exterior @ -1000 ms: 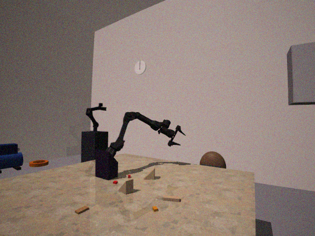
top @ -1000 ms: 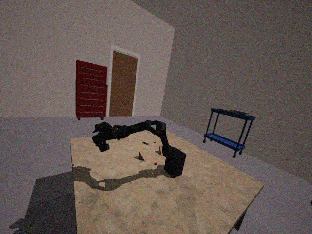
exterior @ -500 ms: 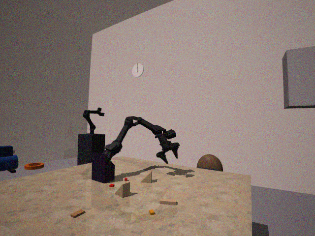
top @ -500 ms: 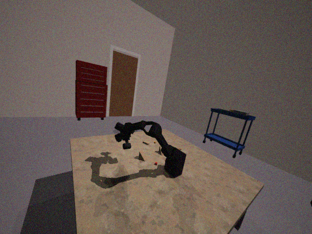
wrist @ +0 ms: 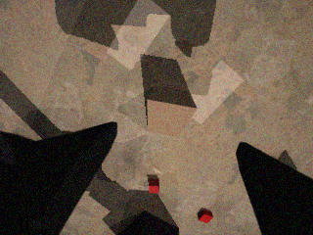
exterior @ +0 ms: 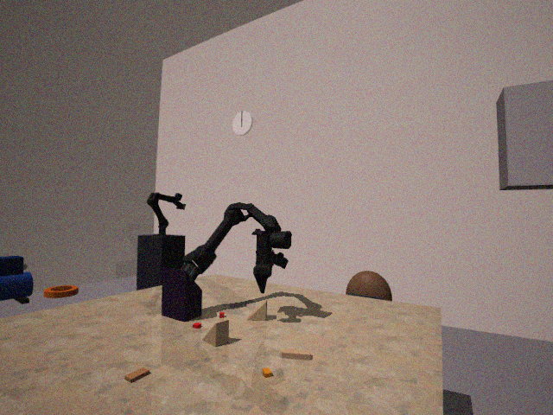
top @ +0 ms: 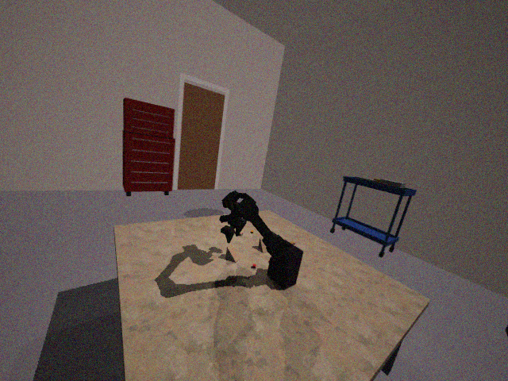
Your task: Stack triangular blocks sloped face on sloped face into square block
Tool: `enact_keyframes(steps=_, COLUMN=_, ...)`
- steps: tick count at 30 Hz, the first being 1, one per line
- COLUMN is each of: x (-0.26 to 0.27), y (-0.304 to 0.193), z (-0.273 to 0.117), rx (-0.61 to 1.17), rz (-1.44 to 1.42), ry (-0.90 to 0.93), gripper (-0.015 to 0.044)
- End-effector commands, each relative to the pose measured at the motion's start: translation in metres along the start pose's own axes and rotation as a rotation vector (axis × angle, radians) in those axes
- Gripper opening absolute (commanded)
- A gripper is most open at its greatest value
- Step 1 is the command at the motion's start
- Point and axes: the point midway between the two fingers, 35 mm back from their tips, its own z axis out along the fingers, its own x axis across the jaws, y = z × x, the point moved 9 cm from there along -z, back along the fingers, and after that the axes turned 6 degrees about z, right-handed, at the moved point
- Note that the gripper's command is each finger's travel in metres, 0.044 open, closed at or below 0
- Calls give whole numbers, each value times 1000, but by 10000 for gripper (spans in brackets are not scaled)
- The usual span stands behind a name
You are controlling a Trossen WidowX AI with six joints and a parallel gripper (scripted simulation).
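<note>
Presently, the gripper (top: 234,240) (exterior: 262,290) (wrist: 176,137) is hovering wide open and empty above one triangular block (top: 229,255) (exterior: 260,312) (wrist: 168,95). Fingers descending off-centre are risking tipping it or shoving it.

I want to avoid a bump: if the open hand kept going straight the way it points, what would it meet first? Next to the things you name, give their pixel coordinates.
Probably the triangular block below the hand (top: 233,238) (exterior: 262,291) (wrist: 177,134): the block (top: 229,255) (exterior: 260,313) (wrist: 171,117) farther from the exterior camera. Depth is unclear; the fingers might pass either side.

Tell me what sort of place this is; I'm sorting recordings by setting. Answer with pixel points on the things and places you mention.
Probably a workshop or robotics lab: a tall red metal drawer cabinet (top: 148,159), a blue two-shelf wheeled cart (top: 365,230), and a second black robot arm on a dark pedestal (exterior: 145,263) suggest it.
</note>
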Motion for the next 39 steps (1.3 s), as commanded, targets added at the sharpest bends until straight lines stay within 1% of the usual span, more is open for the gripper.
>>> enact_keyframes(steps=1, x=-1, y=-5, z=1, rx=8, rz=46, ry=36, gripper=440)
enact_keyframes(steps=8, x=-1, y=-5, z=4, rx=8, rz=46, ry=35, gripper=440)
enact_keyframes(steps=39, x=-2, y=-4, z=54, rx=10, rz=46, ry=29, gripper=440)
